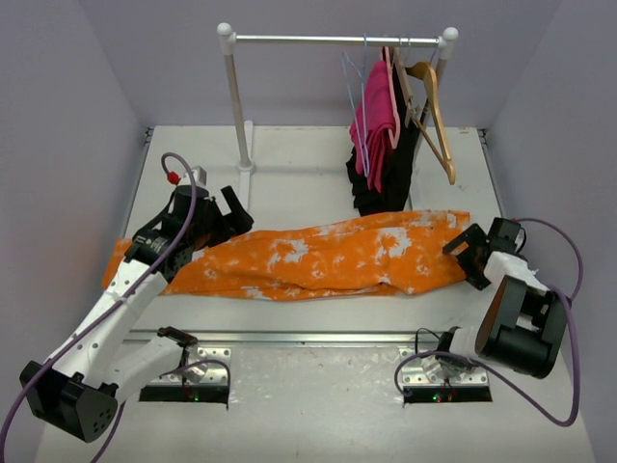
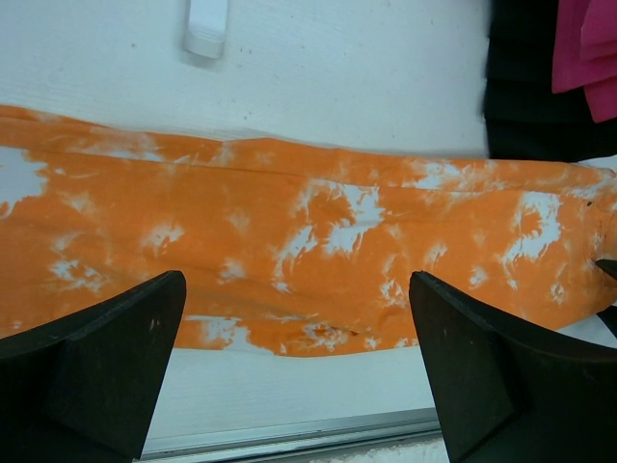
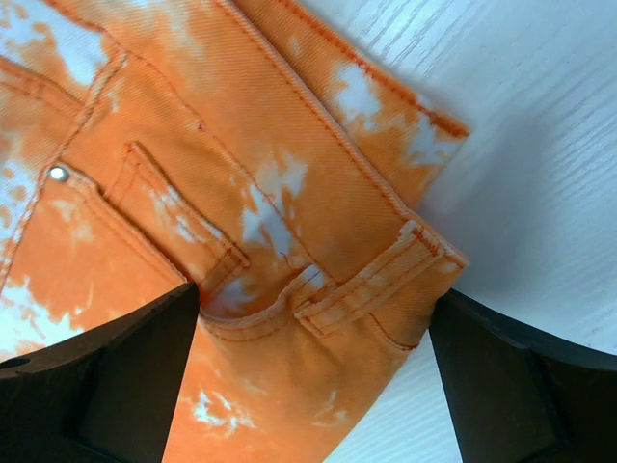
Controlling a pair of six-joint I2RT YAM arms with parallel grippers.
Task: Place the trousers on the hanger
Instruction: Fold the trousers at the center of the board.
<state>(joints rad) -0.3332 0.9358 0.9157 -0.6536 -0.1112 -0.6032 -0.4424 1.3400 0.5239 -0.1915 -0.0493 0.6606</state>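
The orange trousers with white blotches lie flat across the table from left to right. My left gripper hovers over their left part, open and empty. In the left wrist view the trousers stretch beyond the open gripper. My right gripper is open at the trousers' right end. In the right wrist view the waistband corner with a belt loop lies between the spread fingers of the gripper, not pinched. The pale blue wire hanger hangs bare on the rail, left of the pink garment.
A clothes rack with white posts stands at the back; its foot shows in the left wrist view. A pink garment, a black garment and a tan wooden hanger hang there. A metal strip runs along the near edge.
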